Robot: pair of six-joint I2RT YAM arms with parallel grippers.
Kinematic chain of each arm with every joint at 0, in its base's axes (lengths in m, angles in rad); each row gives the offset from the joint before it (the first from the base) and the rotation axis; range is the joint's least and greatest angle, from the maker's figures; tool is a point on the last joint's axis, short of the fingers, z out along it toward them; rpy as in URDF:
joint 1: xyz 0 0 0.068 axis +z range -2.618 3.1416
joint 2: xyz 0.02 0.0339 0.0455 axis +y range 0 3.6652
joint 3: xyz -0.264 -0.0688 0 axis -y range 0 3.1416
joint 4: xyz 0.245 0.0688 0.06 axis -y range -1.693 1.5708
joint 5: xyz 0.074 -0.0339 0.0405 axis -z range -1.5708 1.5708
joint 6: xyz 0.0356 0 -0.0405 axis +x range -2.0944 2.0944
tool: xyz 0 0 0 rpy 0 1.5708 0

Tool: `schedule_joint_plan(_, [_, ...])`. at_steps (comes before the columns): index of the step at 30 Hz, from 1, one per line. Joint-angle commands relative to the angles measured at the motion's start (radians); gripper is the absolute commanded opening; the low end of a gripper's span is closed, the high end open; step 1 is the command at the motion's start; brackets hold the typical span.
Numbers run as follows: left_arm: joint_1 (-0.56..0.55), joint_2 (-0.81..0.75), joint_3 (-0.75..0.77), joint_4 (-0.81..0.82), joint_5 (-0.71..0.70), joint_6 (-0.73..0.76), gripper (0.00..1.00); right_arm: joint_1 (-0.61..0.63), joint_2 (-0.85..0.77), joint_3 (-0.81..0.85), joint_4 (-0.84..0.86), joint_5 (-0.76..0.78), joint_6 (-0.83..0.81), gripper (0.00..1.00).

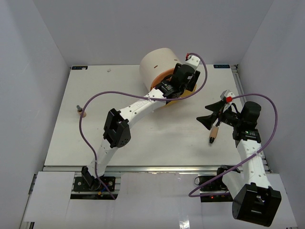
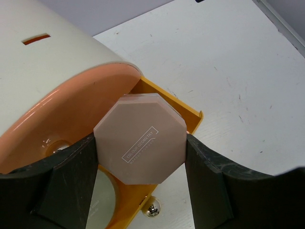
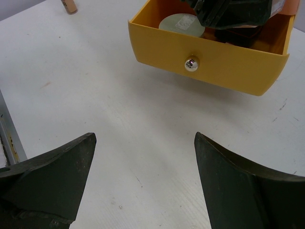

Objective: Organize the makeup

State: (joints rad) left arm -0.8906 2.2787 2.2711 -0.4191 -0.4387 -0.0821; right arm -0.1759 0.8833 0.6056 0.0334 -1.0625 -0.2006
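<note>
The left fingers [image 2: 212,186] are clamped on the pink palette [image 2: 139,145], one black pad on each side of that flat octagon, its printed face turned up to the wrist camera. The palette hangs right over the yellow drawer [image 2: 193,121], which is pulled out of the cream drum [image 2: 47,62]. Its far edge sits close against the drum's orange tier [image 2: 62,114]; whether they touch, I cannot tell. Down in the drawer a silver-white compact [image 3: 181,24] lies flat on the floor, partly under the left fingers in the right wrist view. There's a silver knob [image 3: 191,64] on the drawer front, facing away from the drum.

Over to the right fingers [image 3: 238,191]: spread wide, nothing between them, hovering above the surface [image 3: 119,119]. They're out to the drum's right and nearer the arm bases, pointing at the open drawer. From above, a tan tube [image 1: 214,134] lies on the surface near those fingers, its dark tip turned away from the drum. Well off to the drum's left, close to the surface's edge, there's one more small tan item [image 1: 80,110], too small to make out. The left arm [image 1: 138,107] stretches in a long arc to the drum at the far end of the surface.
</note>
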Motion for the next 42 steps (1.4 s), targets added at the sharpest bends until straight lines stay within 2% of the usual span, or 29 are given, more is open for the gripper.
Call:
schedule_joint_plan(1, [-0.002, -0.024, 0.027, 0.033, -0.052, 0.038, 0.4, -0.008, -0.006, -0.007, 0.047, -0.029, 0.012, 0.9])
schedule_joint_plan(13, [-0.004, -0.04, -0.006, 0.037, -0.044, 0.04, 0.79, -0.019, -0.009, -0.009, 0.051, -0.036, 0.018, 0.9])
schedule_joint_plan(20, [-0.008, -0.076, -0.026, 0.033, -0.03, 0.036, 0.88, -0.027, -0.009, -0.01, 0.053, -0.042, 0.02, 0.9])
schedule_joint_plan(26, [-0.014, -0.112, -0.039, 0.028, 0.01, 0.0, 0.87, -0.038, -0.012, -0.012, 0.053, -0.042, 0.02, 0.9])
schedule_joint_plan(29, [-0.024, -0.174, -0.047, 0.023, 0.054, -0.018, 0.83, -0.041, -0.019, -0.017, 0.043, -0.054, -0.005, 0.92])
schedule_joint_plan(32, [-0.027, -0.274, -0.109, 0.024, 0.145, -0.051, 0.78, -0.041, -0.022, -0.024, 0.024, -0.099, -0.065, 0.99])
schedule_joint_plan(35, [-0.01, -0.44, -0.263, 0.037, 0.252, -0.136, 0.74, -0.041, -0.027, -0.032, -0.016, -0.13, -0.169, 0.77])
schedule_joint_plan(39, [0.064, -0.719, -0.647, 0.113, 0.42, -0.254, 0.61, -0.026, -0.011, 0.023, -0.208, -0.235, -0.471, 0.59])
schedule_joint_plan(40, [0.113, -0.798, -0.724, 0.126, 0.461, -0.281, 0.59, -0.021, -0.001, 0.047, -0.312, -0.246, -0.565, 0.56])
schedule_joint_plan(42, [0.241, -0.906, -0.888, 0.142, 0.584, -0.335, 0.54, 0.013, 0.037, 0.123, -0.493, -0.227, -0.917, 0.53])
